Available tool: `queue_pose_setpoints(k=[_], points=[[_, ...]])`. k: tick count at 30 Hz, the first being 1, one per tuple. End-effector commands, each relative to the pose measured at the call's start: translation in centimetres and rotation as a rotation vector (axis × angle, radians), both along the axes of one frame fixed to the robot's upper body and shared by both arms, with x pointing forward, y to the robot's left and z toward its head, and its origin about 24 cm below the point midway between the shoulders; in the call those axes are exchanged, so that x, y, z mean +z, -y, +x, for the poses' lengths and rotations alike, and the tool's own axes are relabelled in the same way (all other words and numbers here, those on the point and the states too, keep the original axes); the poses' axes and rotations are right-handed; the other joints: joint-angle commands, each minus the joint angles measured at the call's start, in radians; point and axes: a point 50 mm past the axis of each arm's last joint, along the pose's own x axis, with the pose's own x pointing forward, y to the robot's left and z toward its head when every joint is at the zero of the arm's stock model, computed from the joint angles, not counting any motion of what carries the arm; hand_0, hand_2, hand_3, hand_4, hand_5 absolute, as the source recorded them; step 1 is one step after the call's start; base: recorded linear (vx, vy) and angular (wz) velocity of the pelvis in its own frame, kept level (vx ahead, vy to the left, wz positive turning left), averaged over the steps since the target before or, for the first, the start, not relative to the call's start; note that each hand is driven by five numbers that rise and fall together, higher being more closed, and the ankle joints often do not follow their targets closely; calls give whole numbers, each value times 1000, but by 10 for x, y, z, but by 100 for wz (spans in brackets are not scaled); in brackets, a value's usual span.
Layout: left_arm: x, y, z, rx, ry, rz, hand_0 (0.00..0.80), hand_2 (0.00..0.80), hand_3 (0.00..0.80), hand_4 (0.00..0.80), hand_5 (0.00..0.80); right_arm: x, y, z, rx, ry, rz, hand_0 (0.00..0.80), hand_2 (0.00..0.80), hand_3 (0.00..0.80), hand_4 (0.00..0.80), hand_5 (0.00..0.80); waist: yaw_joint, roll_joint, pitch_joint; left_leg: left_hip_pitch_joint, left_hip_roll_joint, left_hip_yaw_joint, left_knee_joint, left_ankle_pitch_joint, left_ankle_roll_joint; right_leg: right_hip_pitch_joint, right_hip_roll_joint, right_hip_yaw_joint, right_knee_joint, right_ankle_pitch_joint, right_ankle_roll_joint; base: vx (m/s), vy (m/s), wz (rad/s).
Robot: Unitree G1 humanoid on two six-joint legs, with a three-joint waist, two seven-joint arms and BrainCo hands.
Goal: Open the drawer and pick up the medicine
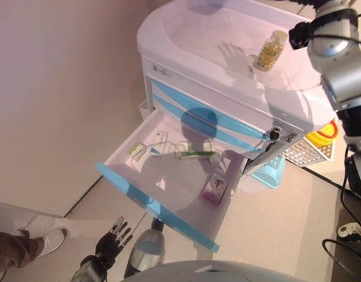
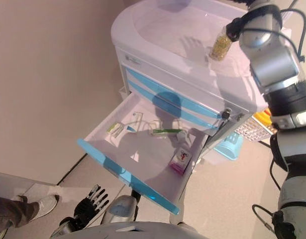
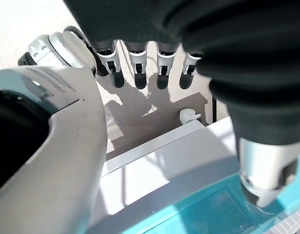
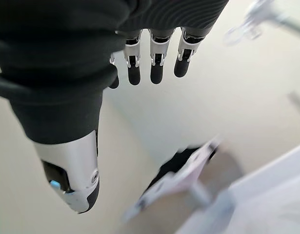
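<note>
A glossy white plastic medical cart (image 1: 186, 88) with rounded corners stands against a plain beige wall. Its smooth moulded top surface (image 1: 203, 29) has a raised rim, and on its right part stands a small clear bottle (image 1: 270, 50) full of yellow capsules, upright. The cart's front carries shut drawers with slanted translucent blue handle strips.

One wide, shallow white drawer (image 1: 168, 176) with a blue front edge is pulled fully out toward the near left. On its flat floor lie a small pink and white medicine box (image 1: 216, 188) at the near right, a long flat packet with a green strip (image 1: 195, 154) near the middle, and small white sachets (image 1: 146, 147) at the far left.

The left robot hand (image 1: 112, 239) hangs low below the drawer's front, over the pale floor, its silver, dark-tipped fingers straight and holding nothing. The right robot hand (image 4: 140, 58) shows only in its wrist view, fingers straight and empty; its grey arm rises at the right, past the cart.

A yellow container (image 1: 328, 130), a white mesh basket (image 1: 306, 151) and a light blue slotted basket (image 1: 271, 170) sit right of the cart. A person's shoe (image 1: 42, 242) shows at the near left.
</note>
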Motion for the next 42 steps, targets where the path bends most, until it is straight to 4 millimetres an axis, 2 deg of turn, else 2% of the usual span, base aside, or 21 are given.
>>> queue_pose_setpoints(k=[1,6,10,16,19,24,33,39,42], points=[[2,0,-11,-19,21,16,0,0,0,0,0,-13,-24,-15,190,-30,-119,0,0,0,0,0,4,21,-59,71,26,-32,-8,-96,25,-109,-49,1,88,93,16,-1,-9,-8],[2,7,-9,-24,30,9,0,0,0,0,0,-61,-60,-23,383,-167,-266,0,0,0,0,0,3,29,-51,68,24,-31,-6,-98,26,-112,-52,7,90,89,17,0,-1,-1],[0,10,-9,-26,34,8,0,0,0,0,0,-85,-80,-32,491,-235,-345,0,0,0,0,0,3,36,-39,60,25,-29,1,-101,24,-117,-54,9,93,89,19,-17,-4,-5],[0,11,-8,-32,49,6,0,0,0,0,0,-114,-98,-48,652,-339,-360,0,0,0,0,0,-7,45,-34,56,24,-24,0,-102,24,-126,-55,16,97,87,20,-7,-1,-2],[1,13,-5,-38,60,6,0,0,0,0,0,-137,-103,-53,732,-446,-328,0,0,0,0,0,-16,48,-32,52,24,-17,2,-101,24,-134,-55,24,101,87,20,-21,-1,-1],[2,16,-2,-61,76,16,0,0,0,0,0,-185,-102,-61,801,-634,-288,0,0,0,0,0,-36,55,-32,54,28,-2,1,-102,26,-145,-55,38,108,86,22,-18,-6,-7],[6,13,11,-149,109,113,0,0,0,0,0,-242,-93,-98,984,-902,-172,0,0,0,0,0,-103,61,-24,44,37,46,2,-104,27,-183,-45,82,114,90,26,-39,-15,-15],[12,11,31,-280,152,256,0,0,0,0,0,-292,-68,-121,923,-1110,-66,0,0,0,0,0,-162,65,-16,42,42,80,11,-111,27,-204,-40,112,123,91,29,-20,-2,-14],[16,10,37,-361,161,338,0,0,0,0,0,-308,-50,-129,868,-1176,27,0,0,0,0,0,-192,66,-13,43,44,96,13,-115,28,-212,-37,125,125,93,29,-2,-12,-15]])
